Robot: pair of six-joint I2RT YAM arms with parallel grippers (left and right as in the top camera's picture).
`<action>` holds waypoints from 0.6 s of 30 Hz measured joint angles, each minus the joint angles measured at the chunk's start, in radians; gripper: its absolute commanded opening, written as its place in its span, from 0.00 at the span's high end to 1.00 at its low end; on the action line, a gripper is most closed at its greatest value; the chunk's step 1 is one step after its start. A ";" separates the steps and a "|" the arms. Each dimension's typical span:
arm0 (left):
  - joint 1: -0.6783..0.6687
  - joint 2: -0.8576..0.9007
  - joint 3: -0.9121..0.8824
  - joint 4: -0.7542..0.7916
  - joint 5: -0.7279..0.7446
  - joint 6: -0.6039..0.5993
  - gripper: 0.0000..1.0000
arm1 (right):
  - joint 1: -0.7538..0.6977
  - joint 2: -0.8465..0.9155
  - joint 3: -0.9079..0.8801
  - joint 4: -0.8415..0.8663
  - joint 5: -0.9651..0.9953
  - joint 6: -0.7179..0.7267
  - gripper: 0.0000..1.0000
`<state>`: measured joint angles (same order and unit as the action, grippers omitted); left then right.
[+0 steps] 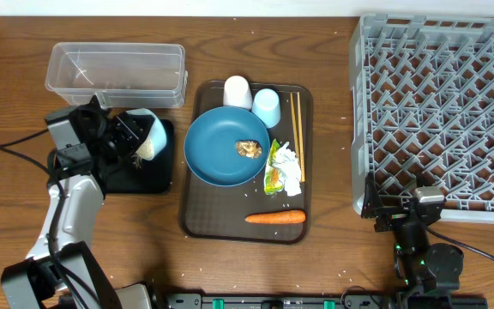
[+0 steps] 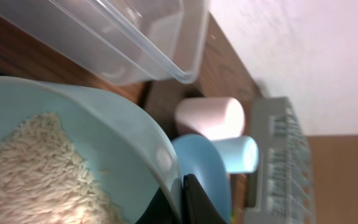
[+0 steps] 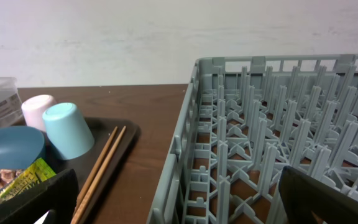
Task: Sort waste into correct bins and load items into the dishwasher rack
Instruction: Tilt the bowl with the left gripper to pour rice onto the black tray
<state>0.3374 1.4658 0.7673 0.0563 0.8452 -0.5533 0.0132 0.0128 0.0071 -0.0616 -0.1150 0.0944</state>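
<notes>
My left gripper (image 1: 125, 137) is shut on the rim of the light blue bowl (image 1: 150, 135), which is tilted over the black tray (image 1: 154, 178). In the left wrist view the bowl (image 2: 104, 134) holds white rice (image 2: 36, 168), with the gripper (image 2: 180, 200) pinching its edge. The clear tub (image 1: 114, 73) stands just behind. On the dark blue plate (image 1: 221, 150) lies a brown lump (image 1: 249, 148). Beside it are tissue (image 1: 288, 163), the foil wrapper (image 1: 273, 178), a carrot (image 1: 274, 218), chopsticks (image 1: 297, 137), a white cup (image 1: 237, 91) and a light blue cup (image 1: 266, 107). My right gripper (image 1: 410, 215) is open at the grey rack (image 1: 440, 103).
The plate, cups, chopsticks and waste all rest on a dark brown serving tray (image 1: 202, 219) in the middle. In the right wrist view the open gripper (image 3: 185, 205) hovers above the rack. Rice grains are scattered on the wooden table.
</notes>
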 measured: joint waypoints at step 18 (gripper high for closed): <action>0.177 0.128 0.000 0.062 0.333 0.000 0.93 | 0.000 0.000 0.000 0.000 0.000 0.000 0.01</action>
<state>0.5148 1.5936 0.7673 0.1181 1.1786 -0.5537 0.0132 0.0128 0.0071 -0.0616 -0.1150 0.0944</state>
